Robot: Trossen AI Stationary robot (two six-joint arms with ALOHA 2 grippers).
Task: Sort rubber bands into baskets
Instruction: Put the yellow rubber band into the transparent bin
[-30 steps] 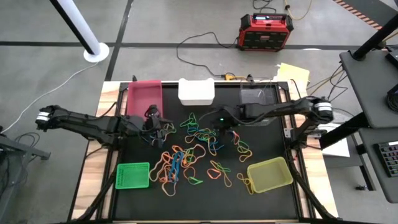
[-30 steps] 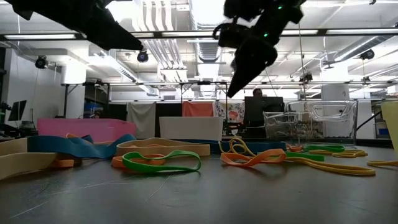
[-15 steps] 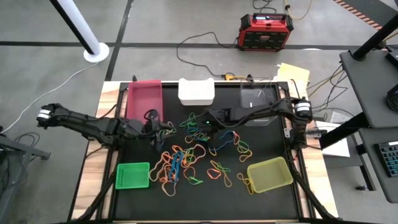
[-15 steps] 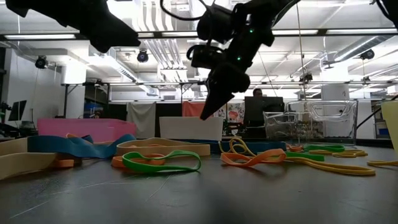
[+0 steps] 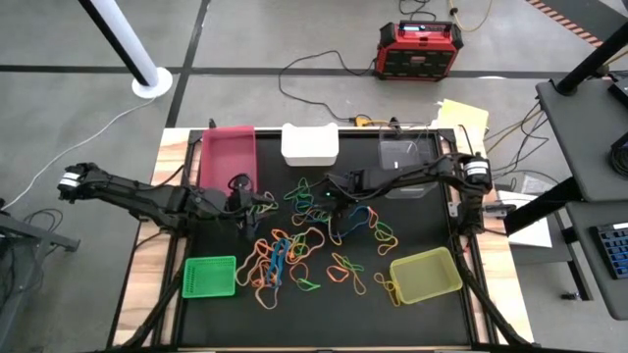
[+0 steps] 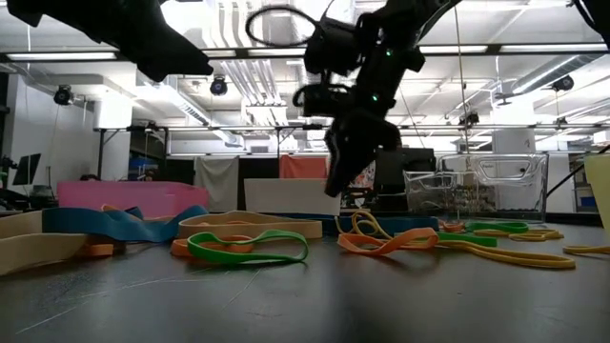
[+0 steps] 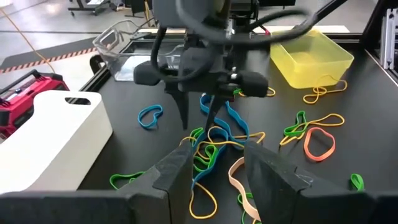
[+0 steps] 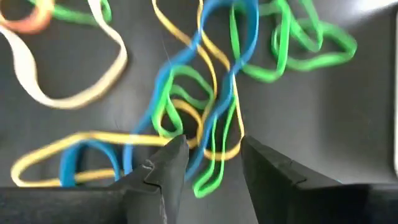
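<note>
Many rubber bands in orange, blue, green, yellow and tan lie loose on the black table top. My right gripper is open and points down over a tangle of blue, yellow and green bands, a little above them. My left gripper stands open and holds nothing, high over the table's left half. The baskets sit around the pile: magenta, white and clear at the far edge, green and yellow near the front.
A red-and-black box with cables sits on the floor beyond the table. Black table frame rails run along the sides. A tan band lies beside the tangle. A person shows far off in the room.
My right gripper has come down and toward the table's left, over the tangle of bands in the middle, and its fingers have opened. The bands lie as before.
</note>
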